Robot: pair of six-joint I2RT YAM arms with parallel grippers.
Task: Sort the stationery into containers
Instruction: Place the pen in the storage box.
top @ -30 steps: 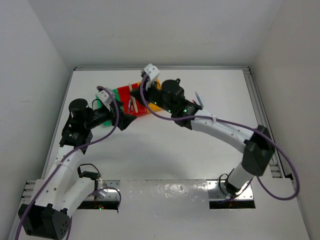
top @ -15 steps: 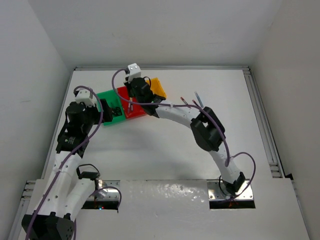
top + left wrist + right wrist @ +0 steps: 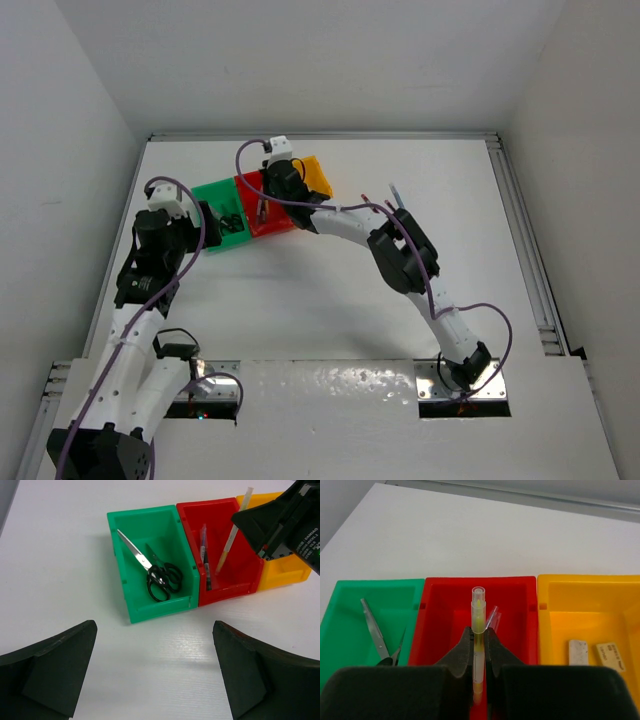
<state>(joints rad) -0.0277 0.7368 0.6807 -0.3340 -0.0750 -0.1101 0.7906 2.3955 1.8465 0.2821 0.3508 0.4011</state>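
Note:
The containers stand in a row at the back left: green bin (image 3: 222,195), red bin (image 3: 272,222), yellow bin (image 3: 318,176). My right gripper (image 3: 478,632) is shut on a pale pen with a yellow core (image 3: 478,605), held upright over the red bin (image 3: 515,595), which holds a clear pen (image 3: 491,617). Black-handled scissors (image 3: 159,572) lie in the green bin (image 3: 150,611). Two eraser blocks (image 3: 578,651) lie in the yellow bin (image 3: 585,587). My left gripper (image 3: 155,670) is open and holds nothing, just left of the green bin.
Two slim pens, one blue (image 3: 397,194) and one red (image 3: 371,199), lie on the white table right of the yellow bin. The right arm (image 3: 400,250) arches across the middle. A raised rail (image 3: 520,230) runs along the table's right edge.
My left gripper has drawn back to the left, off the bins. My right gripper has come down with the pen and now hangs over the red bin.

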